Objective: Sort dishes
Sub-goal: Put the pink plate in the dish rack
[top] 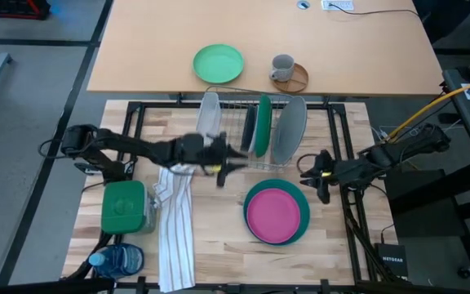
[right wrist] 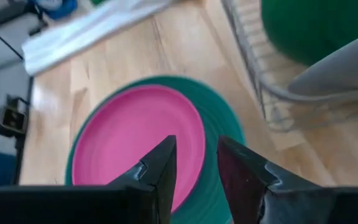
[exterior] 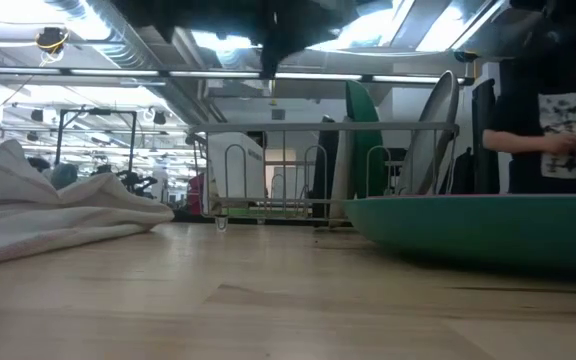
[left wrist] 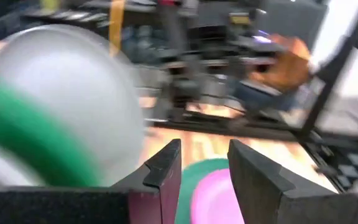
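Observation:
A wire dish rack (top: 247, 135) holds several plates on edge: a light grey one (top: 209, 114), a charcoal one (top: 250, 126), a dark green one (top: 263, 126) and another light grey one (top: 290, 129). A purple-pink plate (top: 272, 212) lies flat on a teal-green plate (top: 302, 222) on the table in front of the rack. My left gripper (top: 228, 166) is open and empty, in the air just in front of the rack (left wrist: 204, 165). My right gripper (top: 310, 175) is open and empty, above the far right rim of the stacked plates (right wrist: 194, 165).
A white towel (top: 174, 224), a green container (top: 122, 206) and a blue bottle (top: 117, 261) lie at the table's left. A small mint-green plate (top: 218, 63) and a grey mug (top: 282, 68) stand on the far table. A person (exterior: 548, 120) stands beyond the table.

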